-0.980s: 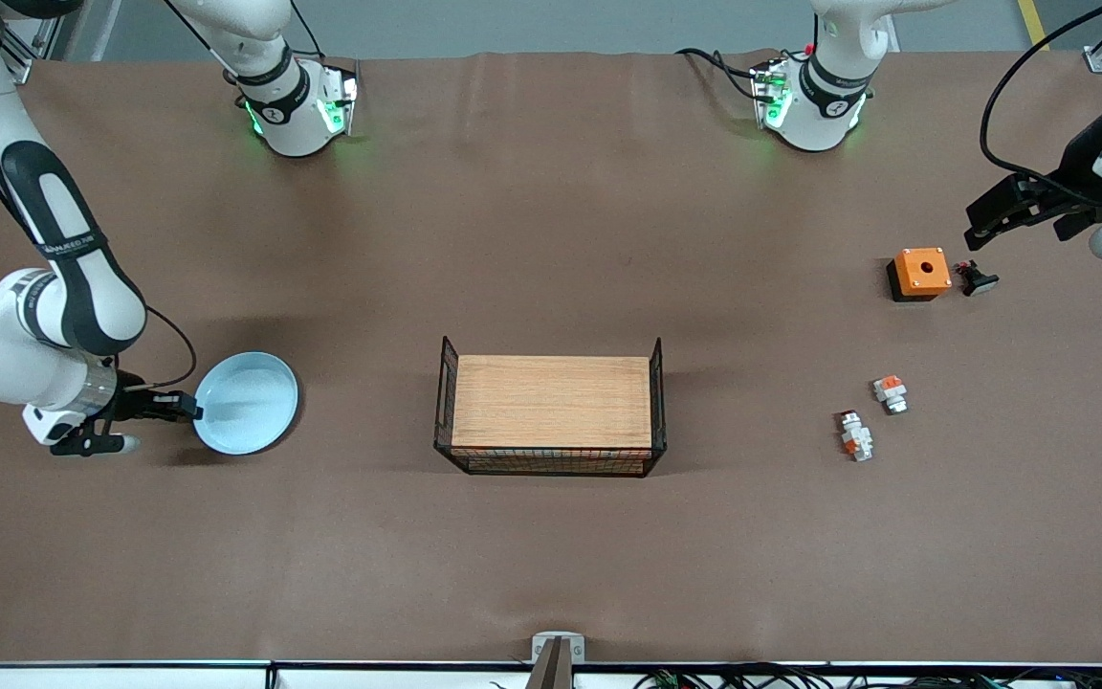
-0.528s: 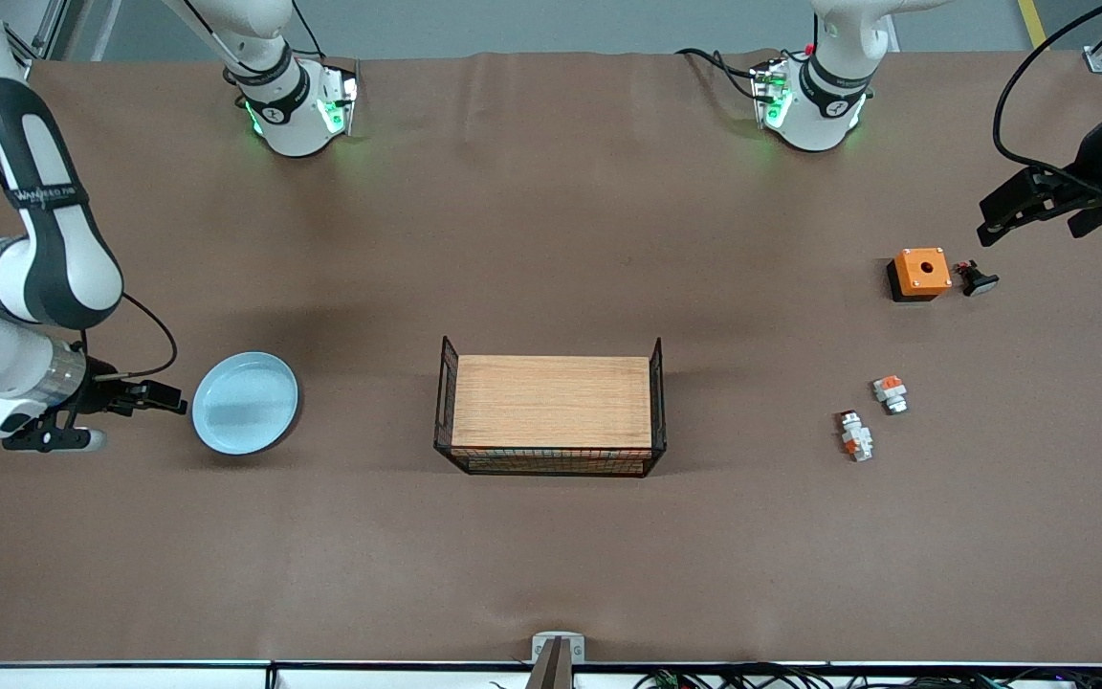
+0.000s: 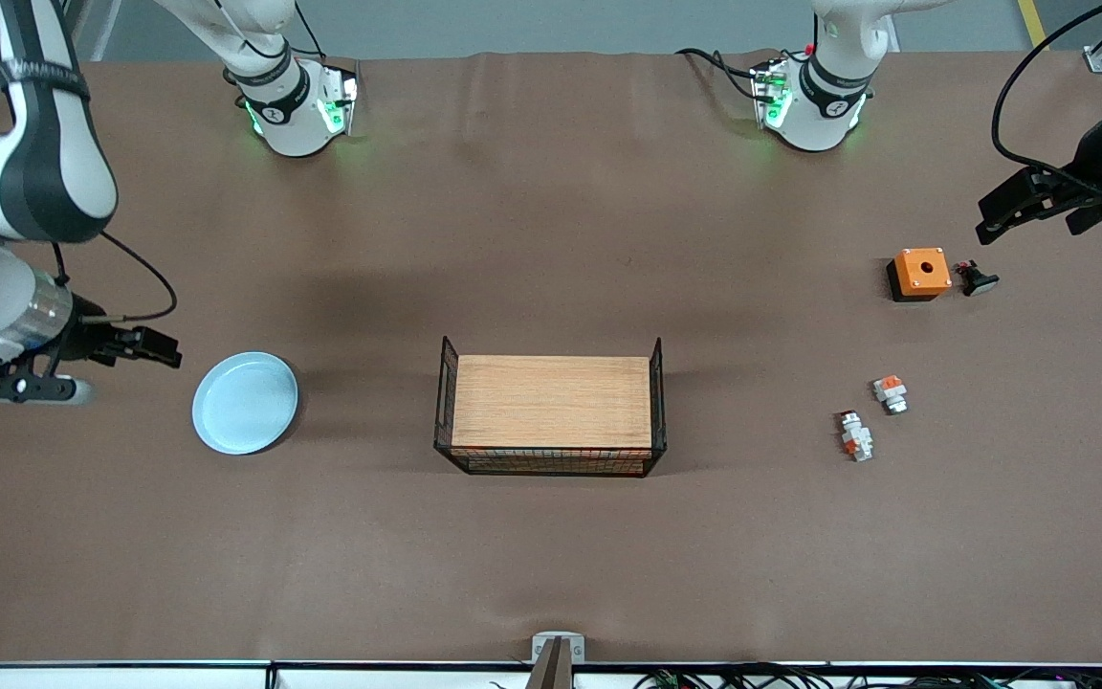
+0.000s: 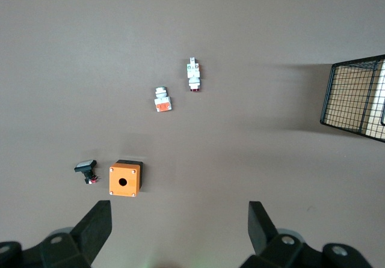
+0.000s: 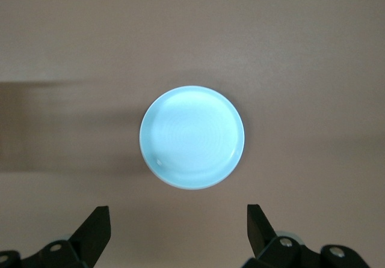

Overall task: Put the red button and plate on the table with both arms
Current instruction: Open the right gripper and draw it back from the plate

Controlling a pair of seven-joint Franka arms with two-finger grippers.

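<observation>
1. The plate (image 3: pixel 245 402) lies flat on the table (image 3: pixel 551 555) near the edge at the right arm's end, beside the wood-topped wire rack (image 3: pixel 551 413) at the table's middle, and nothing touches it.
2. The right gripper (image 3: pixel 161 348) hangs over bare table close to that edge, apart from the plate; the right wrist view shows its two fingers (image 5: pixel 96 229) spread wide and empty, with the whole plate (image 5: pixel 192 137) between them farther off.
3. The red button (image 3: pixel 854 435) lies on the table toward the left arm's end, just beside the shorter orange-topped part (image 3: pixel 890 393).
4. The left gripper (image 3: pixel 996 215) hovers near the edge at the left arm's end, above the orange box (image 3: pixel 920 273) and black push-button (image 3: pixel 976 278).
5. The left wrist view shows its jaws wide apart and empty, plus the red button (image 4: pixel 193 74), detail the front view leaves tiny.
</observation>
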